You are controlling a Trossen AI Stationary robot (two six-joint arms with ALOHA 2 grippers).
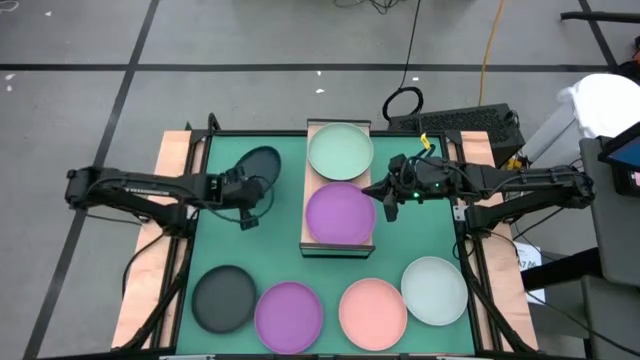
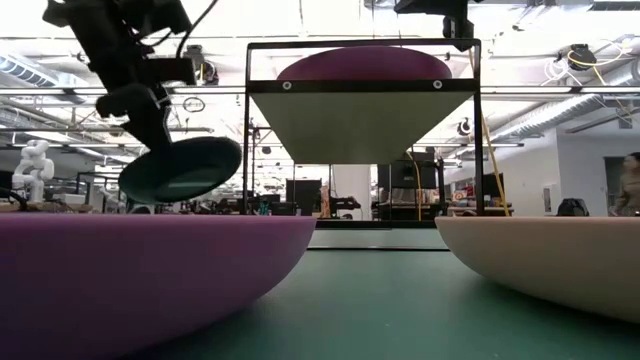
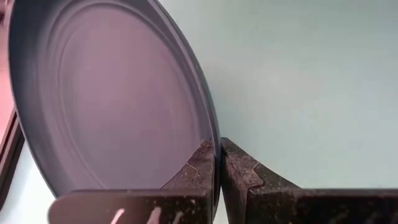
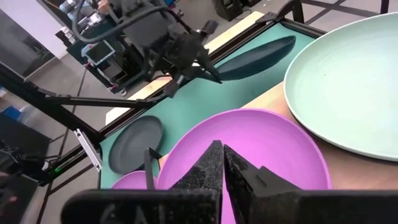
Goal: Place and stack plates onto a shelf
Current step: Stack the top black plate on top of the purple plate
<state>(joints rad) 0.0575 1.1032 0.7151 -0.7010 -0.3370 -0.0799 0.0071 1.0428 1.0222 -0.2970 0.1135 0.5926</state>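
Note:
My left gripper [image 1: 250, 195] is shut on a dark grey plate [image 1: 258, 165] and holds it above the green mat, left of the shelf [image 1: 310, 190]. The wooden shelf carries a pale green plate [image 1: 340, 150] at its far end and a purple plate [image 1: 340, 213] at its near end. My right gripper [image 1: 385, 200] hovers shut beside the shelf's right edge, above the purple plate's rim [image 4: 249, 143], with nothing in it. Several plates lie flat on the mat along the near edge: dark grey [image 1: 224, 298], purple [image 1: 289, 316], pink [image 1: 372, 313], whitish-blue [image 1: 435, 290]. My left gripper pinches the dark grey plate's rim [image 3: 214, 152] between its two fingers [image 3: 199, 165], one on the hollow face and one on the underside. The fingers slant down from the table's left side. The plate [image 2: 185, 168] is lifted clear of the mat and tilted, reaching away from the fingers toward the far edge.
The shelf stands raised on a dark frame [image 2: 247, 150] in the middle of the mat. Bare green mat [image 1: 270, 250] lies between the shelf and the near row of plates. A keyboard [image 1: 470, 122] and cables lie beyond the table's far right corner.

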